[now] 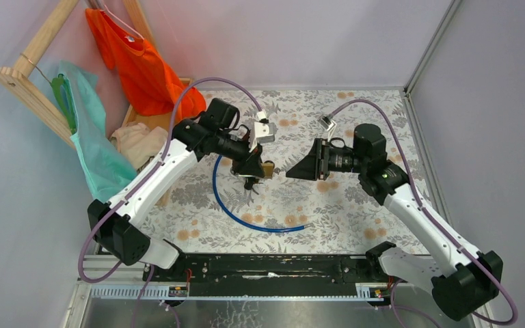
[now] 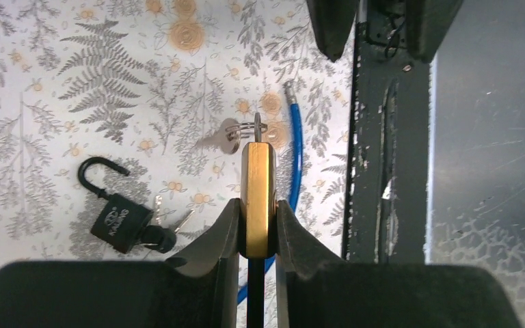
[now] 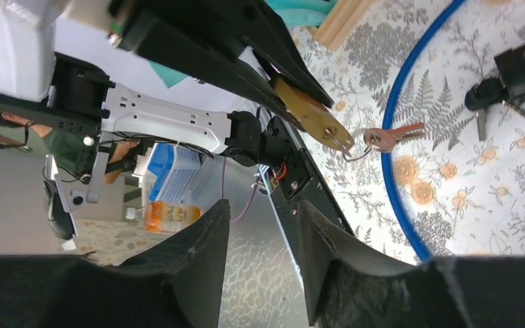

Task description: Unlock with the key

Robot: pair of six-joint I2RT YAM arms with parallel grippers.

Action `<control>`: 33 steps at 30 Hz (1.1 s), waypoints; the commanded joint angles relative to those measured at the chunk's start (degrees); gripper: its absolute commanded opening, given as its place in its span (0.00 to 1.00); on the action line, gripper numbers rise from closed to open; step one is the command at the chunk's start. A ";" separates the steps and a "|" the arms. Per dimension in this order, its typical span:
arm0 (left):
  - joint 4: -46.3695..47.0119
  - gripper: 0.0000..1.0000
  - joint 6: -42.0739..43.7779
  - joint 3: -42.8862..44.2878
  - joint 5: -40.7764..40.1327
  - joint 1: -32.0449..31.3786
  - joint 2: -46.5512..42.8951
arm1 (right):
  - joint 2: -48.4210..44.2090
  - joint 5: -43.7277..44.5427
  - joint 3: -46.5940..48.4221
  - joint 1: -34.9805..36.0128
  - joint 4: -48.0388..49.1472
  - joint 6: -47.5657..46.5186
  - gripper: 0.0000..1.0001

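Now: left end effector (image 2: pixel 257 205) clamped on a brass padlock (image 2: pixel 258 181); right end effector (image 3: pixel 261 209) has its jaws apart and empty.
Brass padlock is held edge-on above the tabletop (image 2: pixel 55 102), with a ring with one small silver key (image 2: pixel 229 140) hanging from its end. Right end effector faces it from the right, not touching. The key (image 2: pixel 157 238) lies on the tabletop, black head against the base of a black padlock (image 2: pixel 117 220) with its shackle open, near the blue cable (image 2: pixel 295 157).

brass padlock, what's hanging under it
A wire ring carrying a small silver key hangs from the brass padlock's free end. Its other end is covered, pinched between the left jaws.
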 commanded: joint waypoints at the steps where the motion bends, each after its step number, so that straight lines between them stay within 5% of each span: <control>1: 2.22 0.00 -6.55 2.66 7.18 0.06 -0.38 | -4.40 -1.45 1.45 -0.07 2.46 -5.93 0.48; 8: 0.62 0.00 -8.28 3.45 17.36 0.54 0.48 | -8.93 8.20 0.51 0.70 3.04 -17.19 0.77; 20: -1.59 0.02 -9.20 5.23 27.51 2.90 2.41 | -4.64 2.32 -2.48 9.13 15.11 -17.00 0.74; 28: -1.55 0.02 -8.86 4.44 28.68 2.99 1.61 | -2.49 5.63 -2.47 11.29 17.94 -14.10 0.51; 33: -1.59 0.14 -9.11 3.60 26.84 2.98 0.87 | -1.77 7.96 -1.28 11.64 18.20 -13.20 0.08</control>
